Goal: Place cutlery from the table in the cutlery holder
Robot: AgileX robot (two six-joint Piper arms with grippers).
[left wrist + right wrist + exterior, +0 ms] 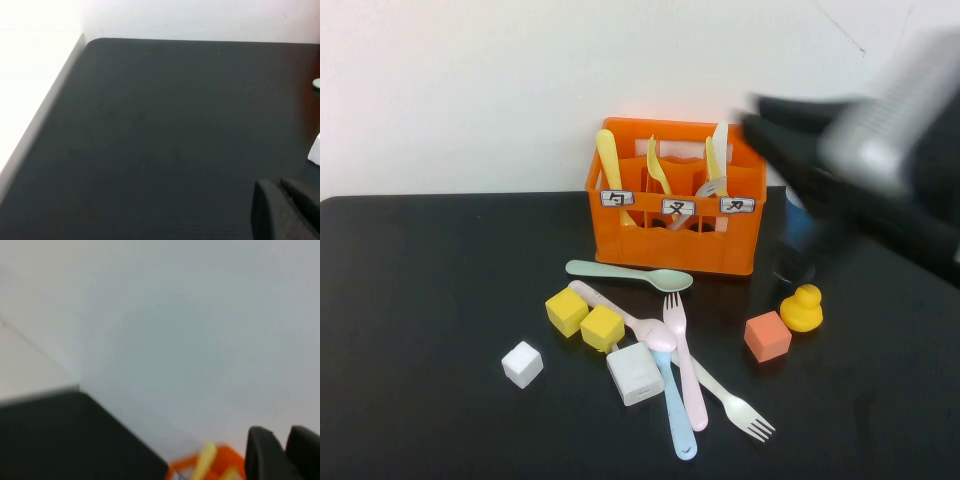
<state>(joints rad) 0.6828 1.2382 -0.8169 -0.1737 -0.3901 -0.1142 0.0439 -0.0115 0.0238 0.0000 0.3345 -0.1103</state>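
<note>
Cutlery is lying loose on the black counter (420, 300) in front of the orange cutlery holder (675, 235): a mint green spoon (630, 274), a pink fork (685, 365), a pink spoon (620, 315), a light blue spoon (675, 415) and a cream fork (730, 400), partly overlapping. Yellow pieces are already standing in the holder. The right gripper (770, 125) is being seen as a blur above the holder's right side; how far open it is cannot be told. The left gripper (285, 210) is being kept over bare counter, likewise unreadable. The separate mint green spoon is probably best taken next, being gripped mid-handle.
</note>
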